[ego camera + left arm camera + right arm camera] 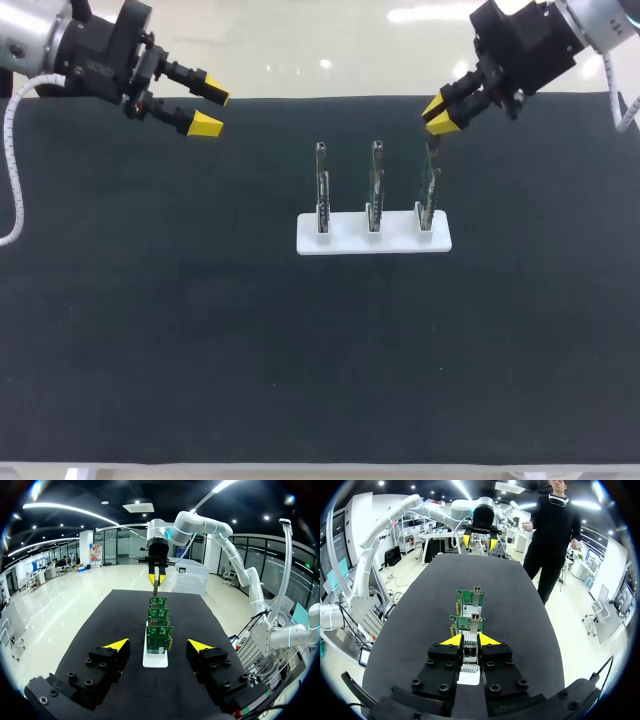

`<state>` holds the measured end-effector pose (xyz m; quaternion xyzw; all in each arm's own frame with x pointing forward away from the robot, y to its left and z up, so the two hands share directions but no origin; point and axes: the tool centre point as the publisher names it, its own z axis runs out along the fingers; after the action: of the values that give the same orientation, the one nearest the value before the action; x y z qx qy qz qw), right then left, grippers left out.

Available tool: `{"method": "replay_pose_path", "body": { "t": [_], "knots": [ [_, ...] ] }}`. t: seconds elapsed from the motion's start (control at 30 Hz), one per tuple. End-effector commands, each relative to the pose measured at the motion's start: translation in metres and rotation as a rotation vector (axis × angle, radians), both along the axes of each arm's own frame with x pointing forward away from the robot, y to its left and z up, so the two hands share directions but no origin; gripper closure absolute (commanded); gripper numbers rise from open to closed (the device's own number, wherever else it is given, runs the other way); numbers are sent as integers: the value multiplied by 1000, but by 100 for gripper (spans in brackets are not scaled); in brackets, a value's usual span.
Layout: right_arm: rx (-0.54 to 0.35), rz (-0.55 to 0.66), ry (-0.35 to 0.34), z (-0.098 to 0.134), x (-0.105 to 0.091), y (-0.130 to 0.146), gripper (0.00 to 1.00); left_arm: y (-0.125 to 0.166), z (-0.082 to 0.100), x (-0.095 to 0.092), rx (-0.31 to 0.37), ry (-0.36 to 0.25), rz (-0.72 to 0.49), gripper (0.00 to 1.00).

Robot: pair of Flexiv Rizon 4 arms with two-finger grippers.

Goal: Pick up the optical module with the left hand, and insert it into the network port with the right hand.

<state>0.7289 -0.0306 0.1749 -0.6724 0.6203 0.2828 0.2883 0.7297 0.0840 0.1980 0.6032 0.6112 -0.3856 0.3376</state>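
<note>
Matt black table cover (180,340) (cloth-like), smooth white plastic stand (345,241), green circuit boards (159,632) with shiny metal ports (377,150).

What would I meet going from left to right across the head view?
Left pincer → left circuit card → middle circuit card → right circuit card. The right pincer overlaps that last card, so it is omitted.

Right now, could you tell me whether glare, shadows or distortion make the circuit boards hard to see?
Head view: no glare on the black mat; the white holder is bright, the boards cast hardly any shadow. Left wrist view: boards evenly lit. Right wrist view: the mat's edges bow; the right gripper, shut on a module, hides most of the nearest board.
</note>
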Motion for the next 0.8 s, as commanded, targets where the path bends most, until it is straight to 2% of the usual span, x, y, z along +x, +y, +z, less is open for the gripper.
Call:
{"method": "replay_pose_path", "body": {
  "t": [0.03,0.3,0.8],
  "knots": [
    [-6,0,5,-3,1,0,100,-1,0,1,3,1,0,0],
    [-22,1,23,5,-1,-1,100,-1,0,1,3,1,0,0],
    [-16,2,19,2,2,0,100,-1,0,1,3,1,0,0]
  ]
}}
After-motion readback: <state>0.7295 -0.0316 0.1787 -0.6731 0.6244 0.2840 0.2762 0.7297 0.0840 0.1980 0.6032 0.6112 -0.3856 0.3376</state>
